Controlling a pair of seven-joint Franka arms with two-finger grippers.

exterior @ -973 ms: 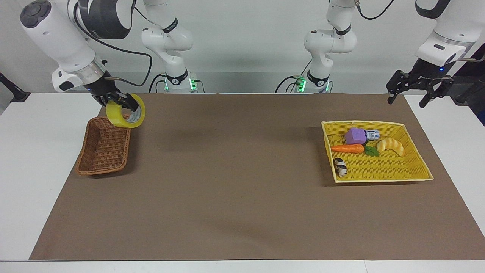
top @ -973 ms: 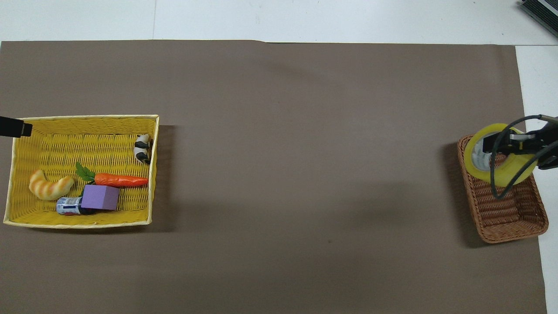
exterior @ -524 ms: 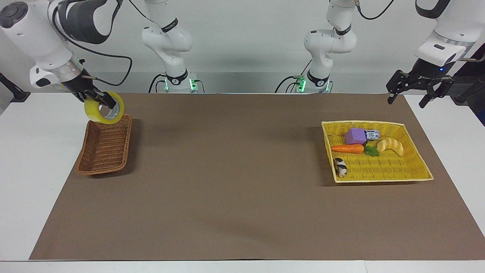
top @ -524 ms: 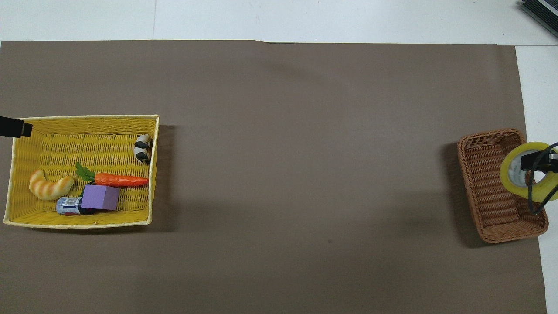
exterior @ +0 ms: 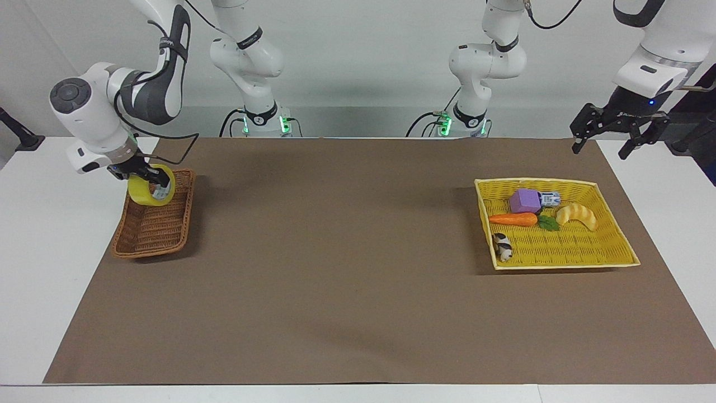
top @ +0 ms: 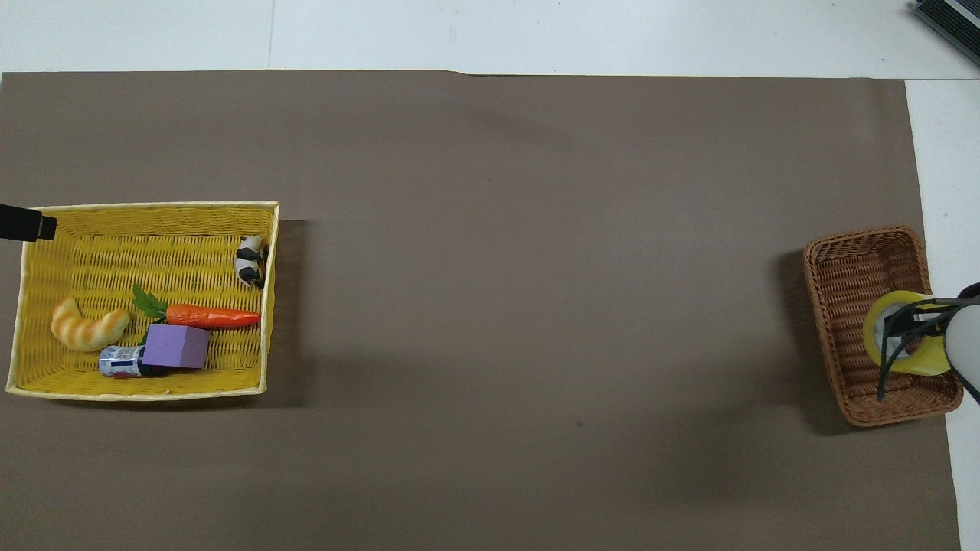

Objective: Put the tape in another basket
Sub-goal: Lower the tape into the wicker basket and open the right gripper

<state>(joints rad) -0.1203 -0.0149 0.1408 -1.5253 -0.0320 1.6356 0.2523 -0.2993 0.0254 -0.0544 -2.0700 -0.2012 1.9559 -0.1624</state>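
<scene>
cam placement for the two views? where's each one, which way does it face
Facing view: high across the table, facing the robots; both arms show, right pincer holding the tape over the brown basket, left pincer waiting.
Overhead view: above the robots' end, looking steeply down; only the arms' tips show.
Shared: tape, brown basket, yellow basket.

Left gripper [top: 23,223] mostly out of frame

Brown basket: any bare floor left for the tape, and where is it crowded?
In the brown basket, the floor is bare at the end farther from the robots. The nearer end is crowded: the tape, gripped by the right end effector, hangs there, over or into the basket.
</scene>
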